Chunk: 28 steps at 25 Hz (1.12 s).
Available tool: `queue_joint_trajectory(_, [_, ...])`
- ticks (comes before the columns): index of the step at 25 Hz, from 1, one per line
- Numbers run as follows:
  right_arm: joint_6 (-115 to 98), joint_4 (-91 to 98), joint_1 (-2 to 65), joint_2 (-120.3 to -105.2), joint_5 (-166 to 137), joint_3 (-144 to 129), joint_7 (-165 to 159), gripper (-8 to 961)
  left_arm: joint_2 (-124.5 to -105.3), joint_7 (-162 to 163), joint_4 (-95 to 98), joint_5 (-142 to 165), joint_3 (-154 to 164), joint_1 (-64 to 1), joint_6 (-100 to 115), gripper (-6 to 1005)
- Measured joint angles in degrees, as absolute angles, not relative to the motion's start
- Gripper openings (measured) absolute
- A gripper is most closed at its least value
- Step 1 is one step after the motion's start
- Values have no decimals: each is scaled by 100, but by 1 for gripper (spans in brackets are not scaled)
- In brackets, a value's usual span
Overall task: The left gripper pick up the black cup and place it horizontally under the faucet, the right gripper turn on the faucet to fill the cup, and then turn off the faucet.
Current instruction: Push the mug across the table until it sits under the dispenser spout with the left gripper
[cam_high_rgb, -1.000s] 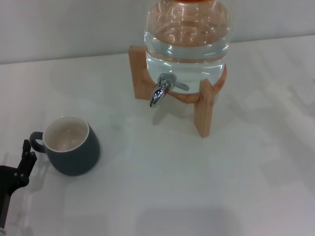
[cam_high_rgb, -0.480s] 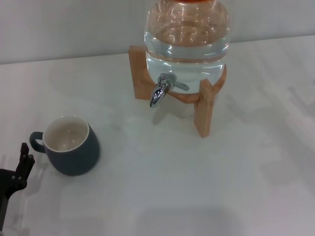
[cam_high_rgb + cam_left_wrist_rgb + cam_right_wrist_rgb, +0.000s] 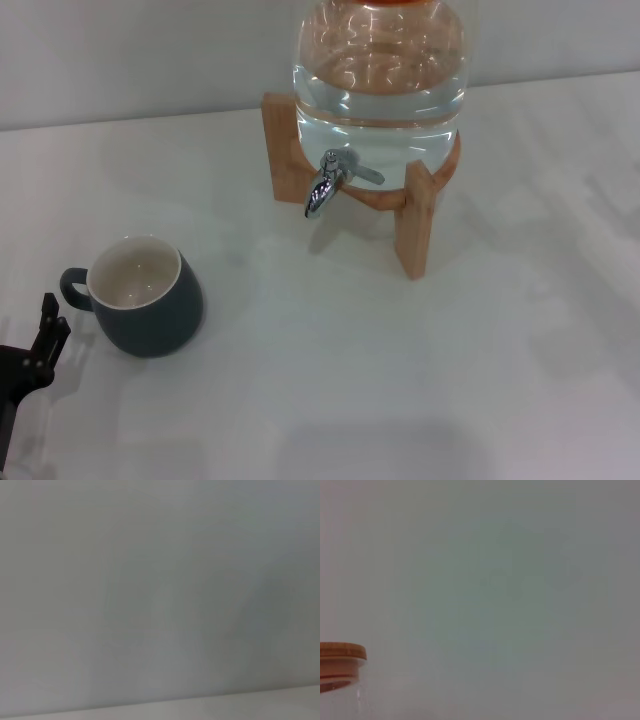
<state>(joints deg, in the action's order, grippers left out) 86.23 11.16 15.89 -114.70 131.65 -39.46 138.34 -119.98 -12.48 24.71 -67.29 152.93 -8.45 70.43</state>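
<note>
The black cup (image 3: pixel 143 297) stands upright on the white table at the left, with its cream inside showing and its handle pointing left. My left gripper (image 3: pixel 42 335) is low at the left edge, just left of the cup's handle and apart from it. The chrome faucet (image 3: pixel 325 184) hangs from the front of the clear glass jar (image 3: pixel 380 70), spout down, with nothing under it. No water is running. The right gripper is out of view.
The jar holds water and rests on a wooden stand (image 3: pixel 413 220) at the back centre. The right wrist view shows the jar's orange-brown lid (image 3: pixel 340 652) against a plain wall. The left wrist view shows only a plain grey wall.
My left gripper has drawn back a little from the cup's handle, toward the front left corner. The cup and the faucet have not moved.
</note>
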Motion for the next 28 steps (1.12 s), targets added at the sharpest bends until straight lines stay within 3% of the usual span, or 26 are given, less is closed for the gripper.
queue_joint_trajectory(28, [8698, 1116, 1582, -11470, 13166, -4008, 13834, 839, -11978, -655, 2056, -6659, 15347, -1052, 6905, 878])
